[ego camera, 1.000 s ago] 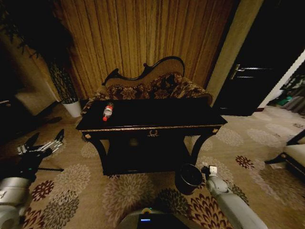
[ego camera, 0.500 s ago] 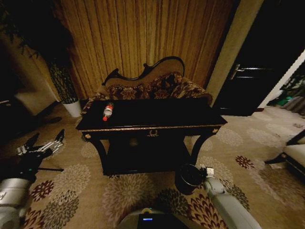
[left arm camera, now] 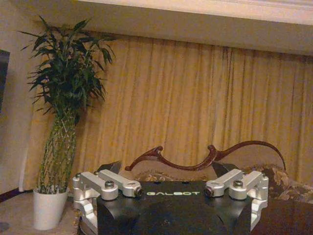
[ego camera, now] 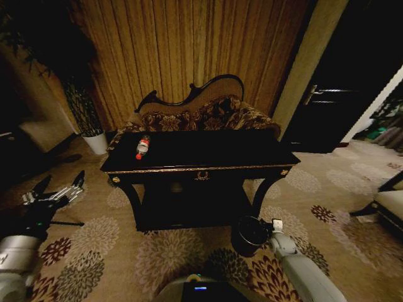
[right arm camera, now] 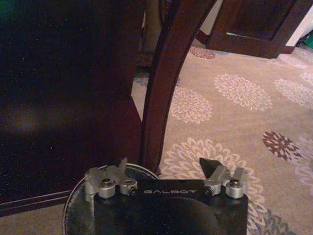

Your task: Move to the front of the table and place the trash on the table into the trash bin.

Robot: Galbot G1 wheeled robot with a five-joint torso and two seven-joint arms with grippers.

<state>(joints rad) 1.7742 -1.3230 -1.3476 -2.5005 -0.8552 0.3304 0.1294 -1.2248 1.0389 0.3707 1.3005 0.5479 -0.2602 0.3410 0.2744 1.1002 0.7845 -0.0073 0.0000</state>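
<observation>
The glossy black table (ego camera: 252, 151) with gold trim stands right in front of me. Near its left end lies the trash, a small clear bottle (ego camera: 142, 148) with a red cap. The dark round trash bin (ego camera: 250, 234) stands on the carpet by the table's front right leg (right arm camera: 166, 83). My right gripper (ego camera: 275, 224) hangs low beside the bin, open and holding nothing; in the right wrist view it (right arm camera: 164, 169) sits over the bin's rim (right arm camera: 73, 208). My left gripper (ego camera: 62, 182) is open out to the left, well above and clear of the table, and points at the curtain (left arm camera: 170, 178).
A carved patterned sofa (ego camera: 201, 113) stands behind the table against a tan curtain. A tall plant in a white pot (ego camera: 96, 142) (left arm camera: 47, 208) is at the back left. Flowered carpet (ego camera: 327, 189) lies open to the right, with a dark door (ego camera: 327, 107) beyond.
My right gripper has shifted slightly beside the bin. The bottle, the table and my left arm have stayed where they were.
</observation>
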